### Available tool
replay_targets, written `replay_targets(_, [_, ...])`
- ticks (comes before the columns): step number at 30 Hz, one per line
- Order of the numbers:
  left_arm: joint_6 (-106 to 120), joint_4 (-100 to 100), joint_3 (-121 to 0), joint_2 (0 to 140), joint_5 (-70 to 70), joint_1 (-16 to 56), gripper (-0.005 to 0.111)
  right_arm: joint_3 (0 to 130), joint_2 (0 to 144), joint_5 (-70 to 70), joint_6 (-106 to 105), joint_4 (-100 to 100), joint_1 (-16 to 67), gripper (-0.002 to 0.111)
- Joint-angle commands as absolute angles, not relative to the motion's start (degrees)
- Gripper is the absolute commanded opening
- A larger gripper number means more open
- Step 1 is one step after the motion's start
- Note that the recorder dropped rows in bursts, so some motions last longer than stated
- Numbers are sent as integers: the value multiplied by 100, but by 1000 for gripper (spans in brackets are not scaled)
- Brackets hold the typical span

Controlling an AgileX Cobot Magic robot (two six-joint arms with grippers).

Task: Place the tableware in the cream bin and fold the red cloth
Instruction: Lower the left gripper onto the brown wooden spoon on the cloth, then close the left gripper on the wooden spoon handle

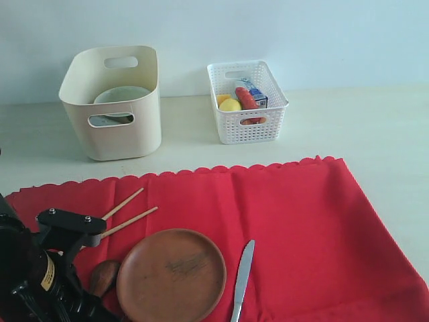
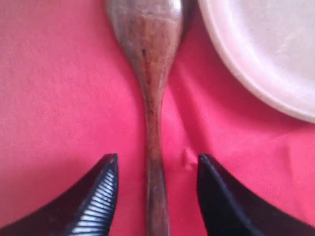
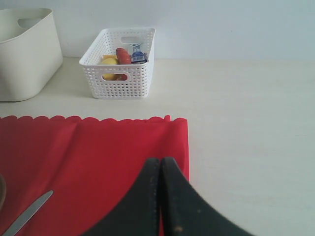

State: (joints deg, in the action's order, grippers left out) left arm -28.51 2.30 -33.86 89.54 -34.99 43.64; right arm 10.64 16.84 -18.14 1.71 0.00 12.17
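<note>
Straddling the spoon (image 2: 150,73) handle, left end effector (image 2: 156,164) is open, a gap on both sides, nothing held. Spoon lies flat on the red cloth (image 1: 301,221) toward the worktop's near left corner, just beside the plate (image 1: 171,274). Step looks like the spoon pickup. Go low so the pads meet the thin handle, not a pinch of cloth; stay centred, close square, lift straight to clear the plate rim. Cream bin (image 1: 114,100) sits by the far edge. Right end effector (image 3: 160,167) is closed, empty, over the cloth's right edge.
</note>
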Motion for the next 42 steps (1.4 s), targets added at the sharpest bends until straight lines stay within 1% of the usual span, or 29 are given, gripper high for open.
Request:
replay_targets(1, [-2730, 262, -3354, 8910, -3631, 4404, 51, 1060, 1649, -1789, 184, 0, 1200, 0])
replay_targets(13, [-2790, 590, -3354, 8937, -3154, 4392, 51, 1060, 1649, -1789, 184, 0, 1200, 0])
replay_targets(29, [-2790, 840, -3354, 9175, -2946, 4243, 51, 1060, 1649, -1789, 173, 0, 1200, 0])
replay_targets(31, [-2790, 842, -3354, 9175, -2946, 4243, 48, 1060, 1649, -1789, 173, 0, 1200, 0])
replay_targets(36, [-2790, 842, -3354, 9175, -2973, 4243, 34, 1060, 1649, -1789, 184, 0, 1200, 0])
replay_targets(39, [-2790, 818, -3354, 9175, -2973, 4243, 34, 1060, 1649, -1789, 173, 0, 1200, 0])
replay_targets(42, [-2790, 806, -3354, 9175, -2973, 4243, 37, 1060, 1649, -1789, 173, 0, 1200, 0])
